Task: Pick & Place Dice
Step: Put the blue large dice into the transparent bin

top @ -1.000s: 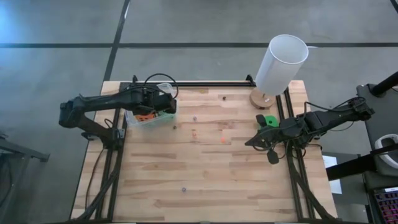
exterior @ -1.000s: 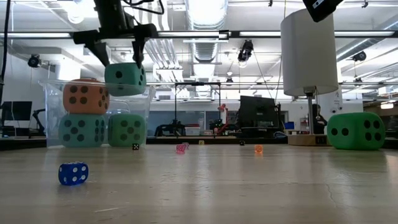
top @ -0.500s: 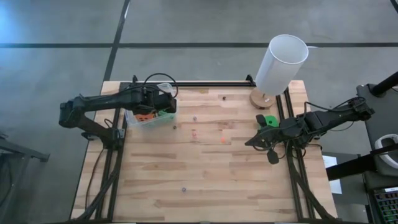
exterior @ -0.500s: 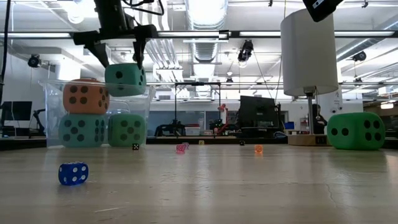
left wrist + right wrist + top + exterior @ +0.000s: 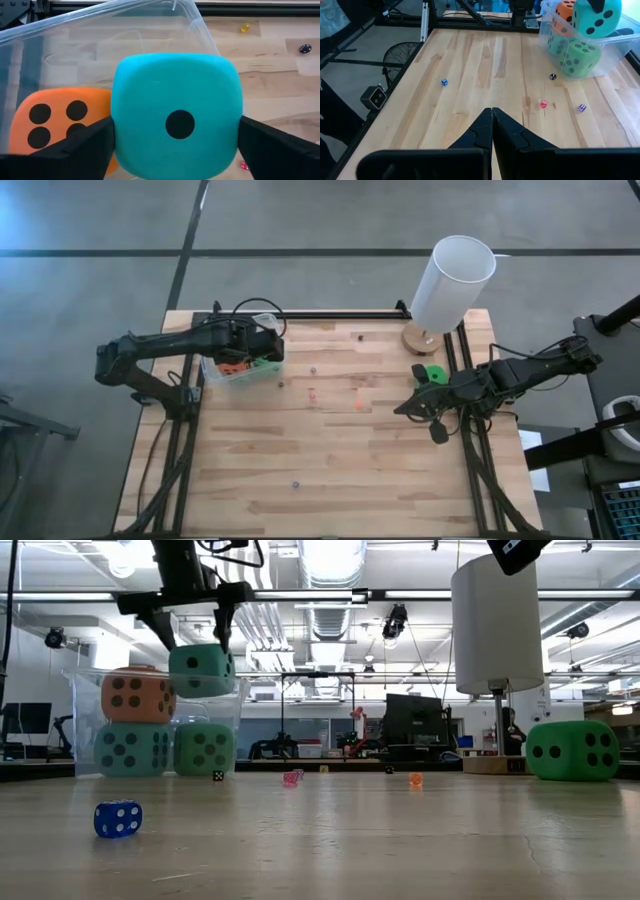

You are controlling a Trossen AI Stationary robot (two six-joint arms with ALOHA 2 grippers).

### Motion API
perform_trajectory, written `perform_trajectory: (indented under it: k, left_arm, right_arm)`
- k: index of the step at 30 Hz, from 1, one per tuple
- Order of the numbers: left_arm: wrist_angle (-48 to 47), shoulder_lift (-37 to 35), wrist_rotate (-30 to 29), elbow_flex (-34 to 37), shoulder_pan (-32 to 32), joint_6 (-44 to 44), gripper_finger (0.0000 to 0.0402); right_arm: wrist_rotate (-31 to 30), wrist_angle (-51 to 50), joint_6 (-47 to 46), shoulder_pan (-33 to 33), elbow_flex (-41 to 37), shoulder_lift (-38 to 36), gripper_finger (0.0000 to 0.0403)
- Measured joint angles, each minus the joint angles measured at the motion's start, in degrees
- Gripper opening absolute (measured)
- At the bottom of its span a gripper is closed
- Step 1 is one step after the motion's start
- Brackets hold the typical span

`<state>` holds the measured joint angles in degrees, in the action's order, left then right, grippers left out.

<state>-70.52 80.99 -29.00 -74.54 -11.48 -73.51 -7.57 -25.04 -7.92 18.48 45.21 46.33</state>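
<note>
My left gripper (image 5: 195,628) hangs over the clear tub (image 5: 216,368) and is shut on a teal die (image 5: 201,668), also seen in the left wrist view (image 5: 176,115). Below it in the tub, an orange die (image 5: 137,695) sits on another teal die (image 5: 131,748), with a green die (image 5: 204,747) beside them on the tub floor. One more green die (image 5: 432,372) rests on the table at the right edge (image 5: 572,750). My right gripper (image 5: 492,116) is shut and empty, hovering just near of that die (image 5: 415,406). My left gripper pinches the teal die by two opposite side faces (image 5: 117,135), one finger (image 5: 75,150) on each side. The fingers come from above, pointing down. The die is lifted clear at about the tub's rim height, next to the orange die, one-pip face toward the wrist camera.
A tall white cylinder (image 5: 452,280) on a wooden base stands at the far right corner. Several tiny dice lie scattered on the wood, among them a blue one (image 5: 118,819), a pink one (image 5: 291,778) and an orange one (image 5: 416,779). Black rails run along the table's edges.
</note>
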Motion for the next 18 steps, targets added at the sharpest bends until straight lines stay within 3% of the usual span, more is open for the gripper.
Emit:
perform_trajectory:
  k: [9, 18]
  left_arm:
    - [-0.02, 0.0, 0.27, 0.0, -0.13, -0.05, 0.0397]
    - [0.01, 0.0, 0.34, 0.0, -0.13, -0.05, 0.0384]
  right_arm:
    - [0.02, 0.0, 0.0, 0.0, 0.0, -0.06, 0.0008]
    - [0.01, 0.0, 0.01, 0.0, 0.0, -0.04, 0.0008]
